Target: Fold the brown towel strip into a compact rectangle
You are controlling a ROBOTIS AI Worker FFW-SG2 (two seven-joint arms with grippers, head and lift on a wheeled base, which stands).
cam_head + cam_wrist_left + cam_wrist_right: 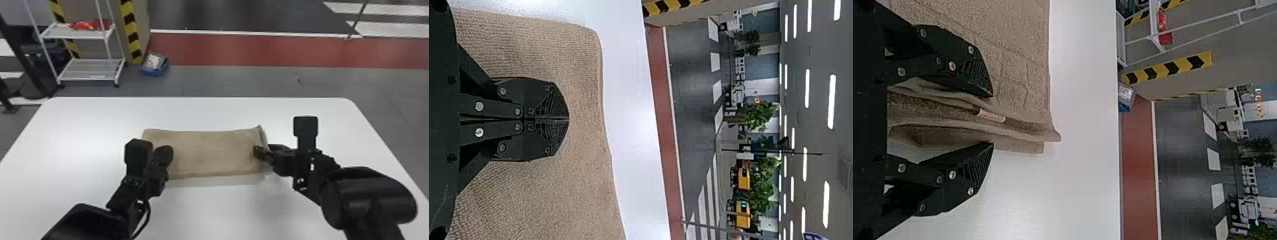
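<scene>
Across the middle of the white table [210,113] lies the brown towel strip [210,153], already folded in layers, with its long axis from the robot's left to its right. Its right end shows several loose layers, with a small label [991,116] between them.

At this right end is the right gripper [264,148]. Its 2 fingers are spread apart: 1 is over the towel's top side and 1 is beyond the edge, so the end layers lie between them, not yet clamped. The left gripper [569,119] is over the left part of the towel, its 2 fingers pressed together with no cloth seen between; whether they touch the towel below, I cannot say surely.

For the coming move, I judge that the right arm is the nearer to the loose end. Closing there would take the layers, and the fold should probably go leftward, along the long axis. If only some layers are caught, the end may open.

Farther away, on the floor, stand a white rack [83,68] and a blue bin [155,72].
</scene>
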